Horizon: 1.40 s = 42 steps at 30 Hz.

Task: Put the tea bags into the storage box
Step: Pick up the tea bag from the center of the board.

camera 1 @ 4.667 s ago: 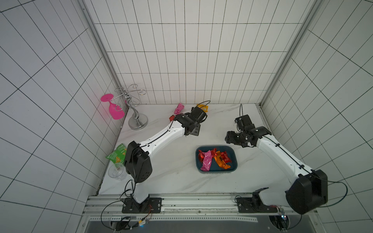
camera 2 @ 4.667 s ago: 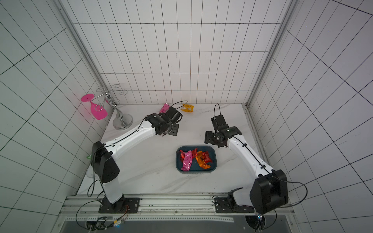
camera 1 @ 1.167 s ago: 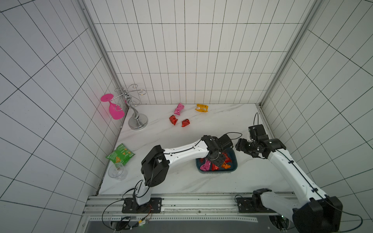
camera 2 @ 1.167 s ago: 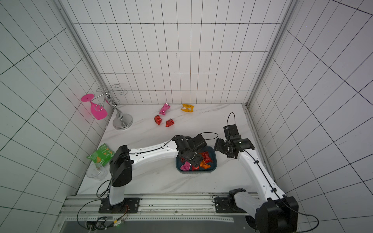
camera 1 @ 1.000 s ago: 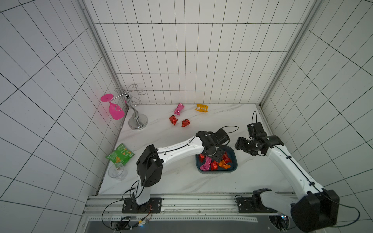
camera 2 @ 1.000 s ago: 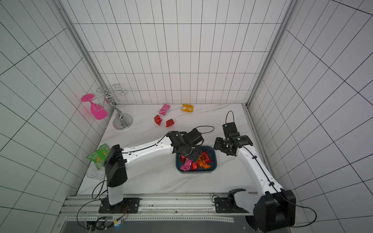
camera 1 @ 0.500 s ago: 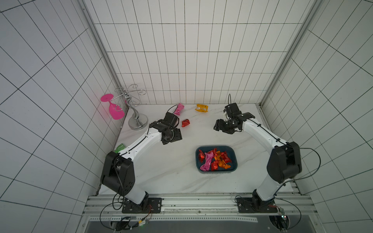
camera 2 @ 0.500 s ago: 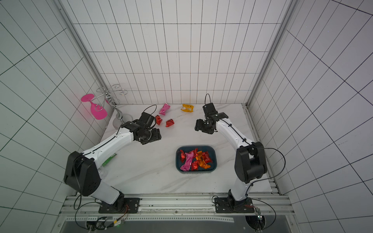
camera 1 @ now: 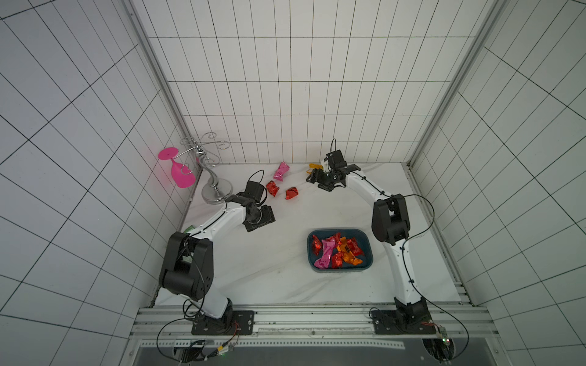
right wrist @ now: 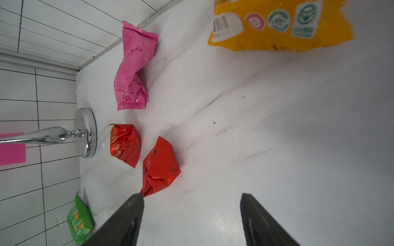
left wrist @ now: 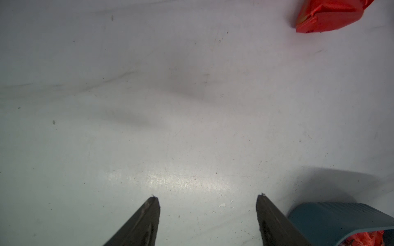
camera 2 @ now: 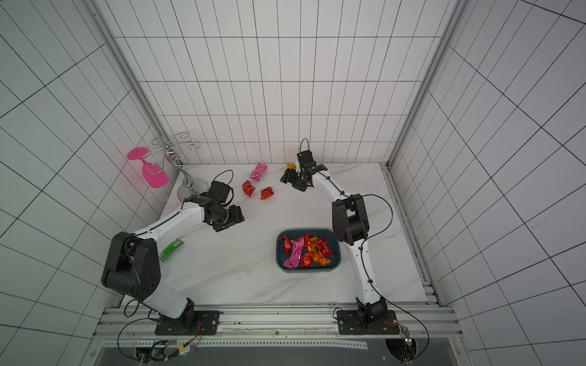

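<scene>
The teal storage box (camera 1: 339, 230) (camera 2: 306, 230) stands front right and holds several tea bags, red, pink and orange. A corner of the box (left wrist: 341, 221) shows in the left wrist view. Loose at the back lie a pink tea bag (camera 1: 281, 171) (right wrist: 133, 68), two red ones (camera 1: 272, 188) (camera 1: 292, 193) (right wrist: 124, 143) (right wrist: 160, 168) and a yellow one (camera 1: 314, 167) (right wrist: 277, 27). My left gripper (camera 1: 263, 221) (left wrist: 207, 198) hangs open and empty over bare table, in front of the red bags. My right gripper (camera 1: 318, 183) (right wrist: 191, 196) is open and empty, just in front of the yellow bag.
A silver stand (camera 1: 215, 190) (right wrist: 85, 132) with a pink glass (camera 1: 180, 174) hung on it stands at the back left corner. A green snack bag (camera 2: 171, 250) (right wrist: 78, 221) lies by the left wall, partly under my left arm. Tiled walls close three sides.
A second ago both grippers were at the storage box, the left one over it. Both have swung away from the box, and the right gripper has since moved further left toward the yellow bag.
</scene>
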{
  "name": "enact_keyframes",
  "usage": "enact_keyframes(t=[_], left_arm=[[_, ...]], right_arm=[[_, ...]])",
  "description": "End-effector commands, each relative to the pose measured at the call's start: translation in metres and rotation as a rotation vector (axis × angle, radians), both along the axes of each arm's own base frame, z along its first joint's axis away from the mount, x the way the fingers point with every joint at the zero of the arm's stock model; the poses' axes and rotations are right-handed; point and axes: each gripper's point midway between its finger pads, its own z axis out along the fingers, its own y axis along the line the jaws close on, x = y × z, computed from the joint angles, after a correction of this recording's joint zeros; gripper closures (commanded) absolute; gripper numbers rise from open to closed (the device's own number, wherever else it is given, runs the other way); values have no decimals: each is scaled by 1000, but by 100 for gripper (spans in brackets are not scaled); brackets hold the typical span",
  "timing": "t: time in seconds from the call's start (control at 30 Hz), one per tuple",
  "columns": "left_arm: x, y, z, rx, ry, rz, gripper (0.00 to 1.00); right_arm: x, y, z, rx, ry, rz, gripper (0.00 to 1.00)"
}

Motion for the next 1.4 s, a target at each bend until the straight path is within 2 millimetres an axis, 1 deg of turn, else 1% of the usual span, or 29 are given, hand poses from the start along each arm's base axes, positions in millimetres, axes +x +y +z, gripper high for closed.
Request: enact_keyframes(t=[0.0, 0.13, 0.27, 0.4, 0.57, 0.63, 0.73, 0.83, 0.97, 1.07, 1.13, 1.23, 1.37], left_arm=[[-3, 5, -3, -11, -11, -9, 25], [-11, 16, -9, -34, 7, 21, 25], [-15, 28, -13, -59, 37, 52, 25], [-17, 36, -10, -60, 43, 62, 25], [-16, 44, -6, -37, 43, 66, 25], [-16, 45, -5, -36, 41, 65, 25], [-15, 46, -3, -38, 38, 69, 25], [-15, 46, -2, -41, 37, 67, 25], [-17, 45, -1, -46, 38, 73, 25], [-19, 46, 0, -48, 33, 77, 25], [-21, 46, 1, -49, 31, 81, 26], [-24, 46, 2, -51, 25, 84, 26], [-23, 46, 5, -55, 14, 87, 26]], right_arm=[[9, 27, -3, 95, 35, 1, 25], [16, 48, -13, 161, 35, 7, 25], [15, 70, -25, 202, 46, 17, 25], [13, 90, -33, 264, 82, 15, 27], [2, 103, -34, 266, 81, 33, 28], [-3, 105, -34, 260, 88, 39, 29], [-11, 100, -37, 229, 90, 43, 33], [-17, 94, -41, 202, 98, 43, 45], [-23, 87, -44, 176, 109, 33, 65], [-25, 86, -41, 173, 109, 32, 81], [-26, 85, -36, 165, 81, 55, 92], [-25, 82, -21, 171, 58, 61, 100], [-29, 72, 9, 172, 12, 72, 100]])
